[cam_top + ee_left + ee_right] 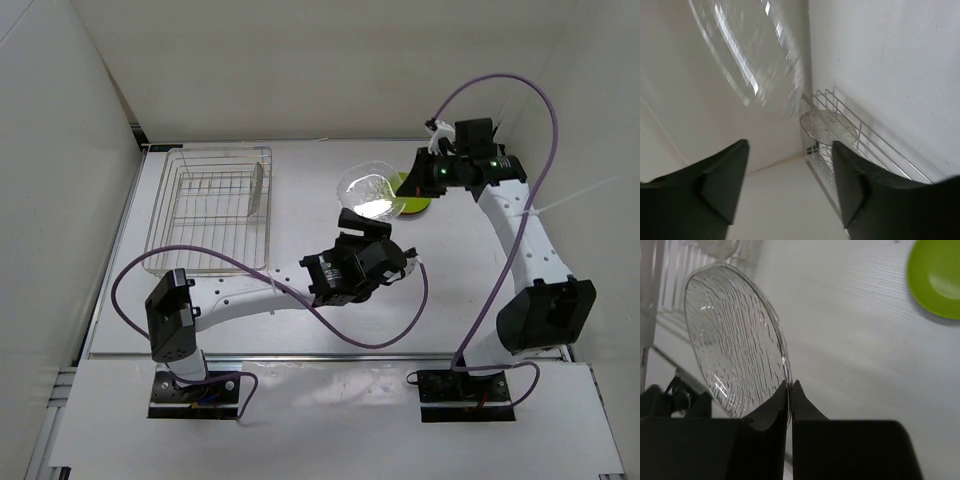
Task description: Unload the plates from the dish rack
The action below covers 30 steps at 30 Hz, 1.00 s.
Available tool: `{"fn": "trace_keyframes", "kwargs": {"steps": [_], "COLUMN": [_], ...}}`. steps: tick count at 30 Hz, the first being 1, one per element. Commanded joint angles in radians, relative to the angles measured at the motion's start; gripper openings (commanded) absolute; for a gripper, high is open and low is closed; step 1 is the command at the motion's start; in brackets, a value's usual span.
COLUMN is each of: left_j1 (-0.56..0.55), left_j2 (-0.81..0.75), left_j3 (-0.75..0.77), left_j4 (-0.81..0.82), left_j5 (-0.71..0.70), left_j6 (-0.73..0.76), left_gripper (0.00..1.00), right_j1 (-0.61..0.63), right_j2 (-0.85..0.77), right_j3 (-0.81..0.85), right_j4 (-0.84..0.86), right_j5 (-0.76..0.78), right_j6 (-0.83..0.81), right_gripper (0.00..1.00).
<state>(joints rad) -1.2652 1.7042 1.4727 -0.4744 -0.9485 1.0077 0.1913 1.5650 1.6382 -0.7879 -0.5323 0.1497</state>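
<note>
A clear ribbed plate (368,193) hangs above the table's middle, and my right gripper (791,385) is shut on its rim. In the right wrist view this plate (735,340) stands on edge, left of the fingers. My left gripper (365,228) sits just below it, open, jaws apart with nothing between them (790,146); the plate is a blur overhead (740,60). A lime green plate (412,200) lies flat on the table beneath the right wrist. The wire dish rack (165,200) stands at back left, with another clear plate (827,127) upright on its right side.
White walls close in the table at the back and left. The left arm stretches across the table's middle toward the right. The right arm's purple cable loops high over the back right corner.
</note>
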Motion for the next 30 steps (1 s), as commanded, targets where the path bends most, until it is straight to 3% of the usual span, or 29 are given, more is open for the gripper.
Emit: {"fn": "trace_keyframes", "kwargs": {"steps": [1,3,5,11,16,19,30], "left_j1": [0.03,0.087,0.162,0.585,0.84,0.911,0.975], "left_j2": [-0.041,-0.075,-0.086,-0.084,-0.046,-0.046,-0.112], "left_j3": [0.021,0.046,0.11,0.378,0.48,0.489,0.465], "left_j4": [-0.154,-0.177,-0.226,-0.334,-0.408,-0.417,-0.395], "left_j5": [0.027,0.068,0.14,0.368,0.56,0.635,0.783], "left_j6": [-0.191,-0.247,-0.341,-0.55,-0.679,-0.734,-0.817], "left_gripper": [0.84,1.0,1.0,1.0,1.0,1.0,1.0], "right_j1": [-0.065,-0.084,-0.096,-0.209,-0.266,-0.276,-0.276], "right_j2": [-0.104,-0.146,-0.169,-0.158,-0.119,-0.082,0.059], "right_j3": [-0.185,-0.314,-0.397,-0.534,-0.592,-0.603,-0.558], "right_j4": [0.156,0.186,0.223,0.288,0.334,0.334,0.303], "right_j5": [0.219,0.267,0.311,0.322,0.301,0.292,0.296], "right_j6": [0.172,0.182,0.162,0.113,0.131,0.131,0.102], "right_gripper": [0.0,0.0,0.0,0.0,0.0,0.0,0.0]}}
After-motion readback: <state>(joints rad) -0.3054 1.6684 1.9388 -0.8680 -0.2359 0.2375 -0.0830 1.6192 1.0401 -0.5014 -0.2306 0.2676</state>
